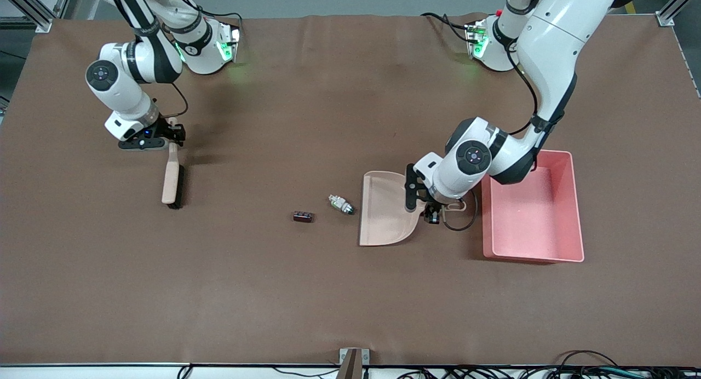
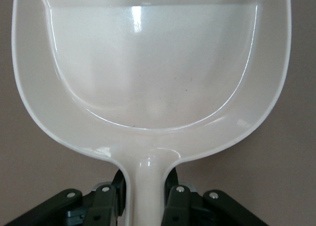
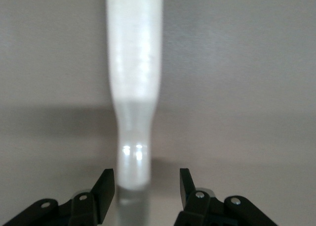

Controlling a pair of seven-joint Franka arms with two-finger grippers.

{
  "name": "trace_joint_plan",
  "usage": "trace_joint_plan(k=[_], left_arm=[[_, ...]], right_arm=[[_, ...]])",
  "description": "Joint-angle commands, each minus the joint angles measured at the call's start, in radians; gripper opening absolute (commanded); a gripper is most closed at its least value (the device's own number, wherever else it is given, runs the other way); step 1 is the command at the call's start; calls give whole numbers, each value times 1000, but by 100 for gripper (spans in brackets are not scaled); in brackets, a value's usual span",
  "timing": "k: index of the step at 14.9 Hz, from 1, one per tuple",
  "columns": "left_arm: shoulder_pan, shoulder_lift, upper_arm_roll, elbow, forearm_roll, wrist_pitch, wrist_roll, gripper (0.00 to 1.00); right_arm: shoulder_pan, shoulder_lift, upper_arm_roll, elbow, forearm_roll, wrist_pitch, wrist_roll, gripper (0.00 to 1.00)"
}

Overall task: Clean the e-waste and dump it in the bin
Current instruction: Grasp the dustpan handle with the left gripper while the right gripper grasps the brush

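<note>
The e-waste lies on the brown mat: a dark block [image 1: 303, 216] and a silver cylinder with a green band [image 1: 340, 204], both beside the open mouth of the beige dustpan [image 1: 386, 209]. My left gripper [image 1: 432, 212] is shut on the dustpan's handle, with both fingers pressed to it in the left wrist view [image 2: 146, 184]. The pan [image 2: 148, 63] is empty. The pink bin [image 1: 575, 204] stands beside the pan, toward the left arm's end. My right gripper [image 1: 174, 133] straddles the brush handle [image 3: 134, 87] and stands open [image 3: 147, 184], neither finger touching the handle.
The brush [image 1: 172, 179] lies flat on the mat toward the right arm's end, bristles along one edge. A cable loops beside the dustpan handle [image 1: 460, 223]. Brown mat stretches between the brush and the e-waste.
</note>
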Motion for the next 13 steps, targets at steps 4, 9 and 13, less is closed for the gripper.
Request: trace_joint_plan(k=[4,9,13], left_arm=[[-32,12,6,84,20,-117,-78,1],[-62,45,17,150,70,-178,-112,0],[-96,59,17,178,150,-234,-207,0]], right_arm=[[48,-30,2,-49,0,32,61,57],[34,-32,-4,-42,0,36,62,51],[5,-30,-4,-39,0,38,62,25]])
